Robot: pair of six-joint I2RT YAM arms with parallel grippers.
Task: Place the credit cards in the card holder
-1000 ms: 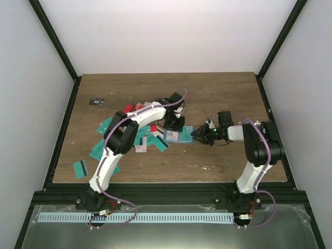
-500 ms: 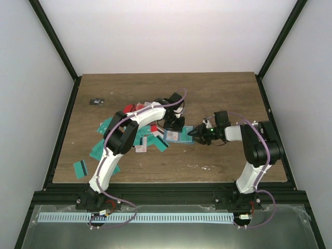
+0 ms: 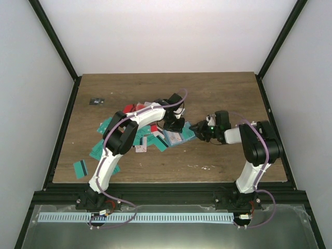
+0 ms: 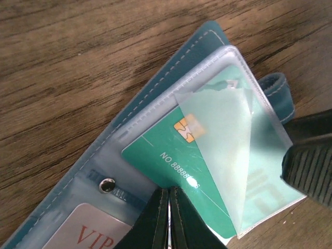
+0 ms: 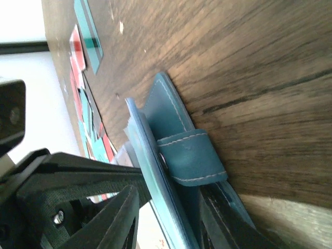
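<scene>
The blue-teal card holder lies open on the wood at mid-table. A teal credit card sits part-way inside its clear pocket, and the pocket's film is curled up over the card. My left gripper is shut, with its tips against the card's near edge; the card lies flat and is not pinched. My right gripper is open, its jaws either side of the holder's strap end. One right finger shows over the pocket's corner.
Loose teal, red and white-pink cards lie heaped left of the holder under the left arm. More teal cards lie toward the front left, and a few cards show beyond the holder. A small black object lies at the back left.
My right gripper has moved toward the back of the table until its jaws stand either side of the holder's strap end. The holder's right end has swung slightly. The left gripper has stayed shut at the card.
</scene>
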